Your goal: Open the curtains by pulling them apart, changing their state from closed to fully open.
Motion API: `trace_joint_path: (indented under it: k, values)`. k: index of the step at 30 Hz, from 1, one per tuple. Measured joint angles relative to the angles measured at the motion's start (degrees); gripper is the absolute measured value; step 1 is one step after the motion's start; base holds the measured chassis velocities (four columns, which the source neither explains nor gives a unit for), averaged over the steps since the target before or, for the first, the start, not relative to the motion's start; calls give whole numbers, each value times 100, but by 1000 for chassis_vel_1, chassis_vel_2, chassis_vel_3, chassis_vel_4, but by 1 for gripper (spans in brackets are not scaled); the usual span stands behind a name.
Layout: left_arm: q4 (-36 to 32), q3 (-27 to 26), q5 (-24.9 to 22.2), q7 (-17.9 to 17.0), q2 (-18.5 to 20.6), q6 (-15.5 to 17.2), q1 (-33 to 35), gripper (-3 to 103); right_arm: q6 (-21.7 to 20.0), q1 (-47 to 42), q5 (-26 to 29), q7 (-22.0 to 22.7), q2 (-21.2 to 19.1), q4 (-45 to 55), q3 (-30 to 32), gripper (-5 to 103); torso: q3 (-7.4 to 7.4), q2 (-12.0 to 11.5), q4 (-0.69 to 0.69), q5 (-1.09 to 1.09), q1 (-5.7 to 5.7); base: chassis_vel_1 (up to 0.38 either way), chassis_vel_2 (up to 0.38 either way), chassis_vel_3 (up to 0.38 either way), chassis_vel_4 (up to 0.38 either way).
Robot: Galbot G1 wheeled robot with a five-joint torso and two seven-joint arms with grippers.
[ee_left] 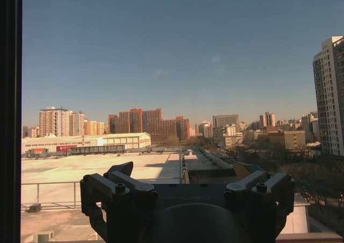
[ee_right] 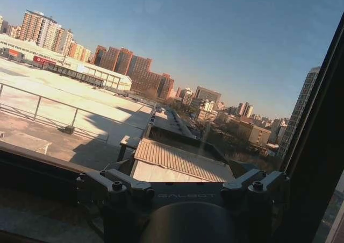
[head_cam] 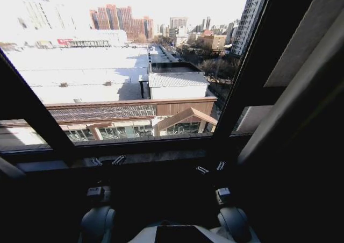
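Facing a window (head_cam: 134, 81), the robot holds both arms low and forward, its two claws poised just above the dark sill (head_cam: 156, 157). Seen from the head camera, the left gripper (head_cam: 107, 161) sits left of centre and the right gripper (head_cam: 210, 168) right of centre, well apart — each with its fingers spread and nothing between them. The left wrist camera shows the left claw's fingers (ee_left: 121, 170) splayed against a flat rooftop and a row of red-brick towers; the right wrist camera shows the right claw's fingers (ee_right: 244, 176) likewise released, beside a dark window frame bar (ee_right: 317, 146). A pale band (head_cam: 301, 92) slants down the right of the head view — whether it is the curtains cannot be told; no fabric covers the main pane.
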Motion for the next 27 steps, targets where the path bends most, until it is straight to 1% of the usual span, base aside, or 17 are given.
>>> trace_joint_path:
  k: [5, 7, 11, 14, 17, 18, 21, 23, 25, 27]
  values:
    - [-98, -22, 11, 37, -12, 119, 78, 100, 15, -1, -58, 143, -8, 39, -151, 100, 0, 0, 0, 0, 0, 363, 323, -362, -332]
    - [-164, -23, -11, 35, 24, 142, 167, 100, -72, -51, -51, 178, -8, 204, -224, 100, 0, 0, 1, 1, 0, 358, 344, -355, -330]
    - [-95, -37, -46, 27, 96, 120, 160, 100, -196, -125, -47, 232, 32, 452, -355, 100, 0, 0, -1, -2, 0, 360, 347, -349, -327]
    - [-91, -63, -55, 25, 100, 163, 165, 100, -296, -145, -41, 252, 27, 546, -460, 100, 0, 0, 0, 1, 0, 346, 352, -363, -344]
    - [18, -6, -153, 36, 132, 367, 67, 100, -605, -39, 190, 257, -40, 628, -586, 100, 0, 0, -1, -1, 0, 363, 356, -352, -368]
    - [18, -6, -153, 36, 132, 367, 67, 100, -605, -39, 190, 257, -40, 628, -586, 100, 0, 0, -1, -1, 0, 349, 362, -321, -373]
    - [105, 73, -206, 120, 81, 516, -36, 100, -963, 350, 662, 250, -93, 484, -613, 100, 0, -1, -1, -1, 0, 362, 350, -350, -356]
    - [117, 100, -210, 142, 73, 541, -38, 100, -1016, 446, 739, 232, -97, 423, -606, 100, 0, 0, 0, -1, 0, 357, 359, -368, -364]
    - [174, 157, -147, 224, 58, 560, -41, 100, -1109, 649, 892, 124, -96, 227, -518, 100, 0, -1, 1, 2, 1, 354, 353, -365, -344]
    - [188, 168, -77, 236, 34, 559, -29, 100, -1121, 670, 1016, 50, -108, 167, -419, 100, 0, -1, 0, -2, 1, 355, 349, -330, -333]
